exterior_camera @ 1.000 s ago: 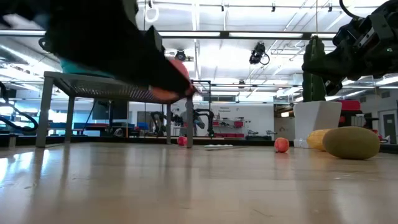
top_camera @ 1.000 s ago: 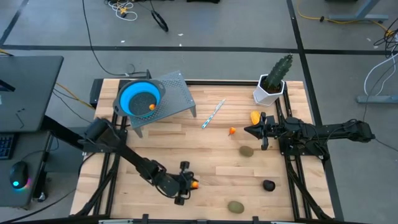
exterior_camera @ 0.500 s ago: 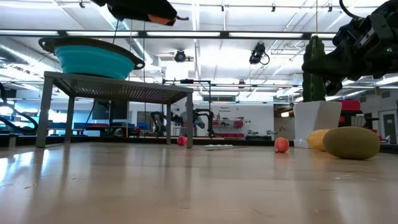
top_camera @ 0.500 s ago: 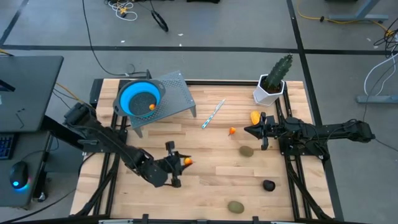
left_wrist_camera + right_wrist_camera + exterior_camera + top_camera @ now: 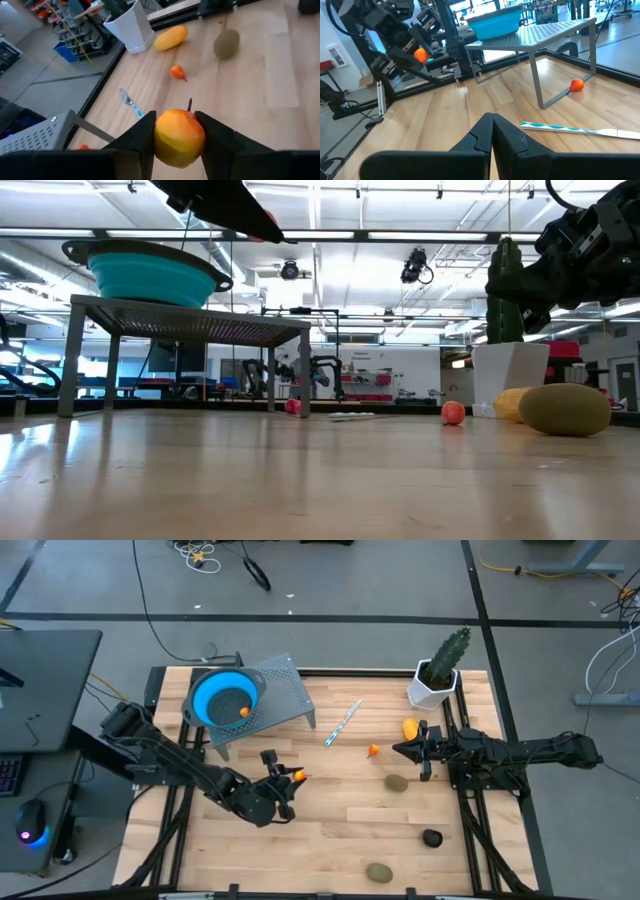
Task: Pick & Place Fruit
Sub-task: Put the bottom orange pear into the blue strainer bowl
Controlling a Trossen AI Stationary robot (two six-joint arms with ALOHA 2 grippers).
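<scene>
One orange fruit (image 5: 179, 138) clamped in L gripper (image 5: 290, 780).

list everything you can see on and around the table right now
blue bowl: 1, blue, on the grey perforated stand, one small orange piece inside
orange fruit: 1, orange-yellow, held above the table
small orange fruit: 1, orange, mid-table
yellow-orange oval: 1, near the pot
olive ovals: 2, right of centre and front edge
dark round fruit: 1, blackish, front right
striped stick: 1, pale, beside the stand
cactus in pot: 1, green, white pot, far right corner
left pincer: shut on the orange fruit
right pincer: shut, right side
</scene>
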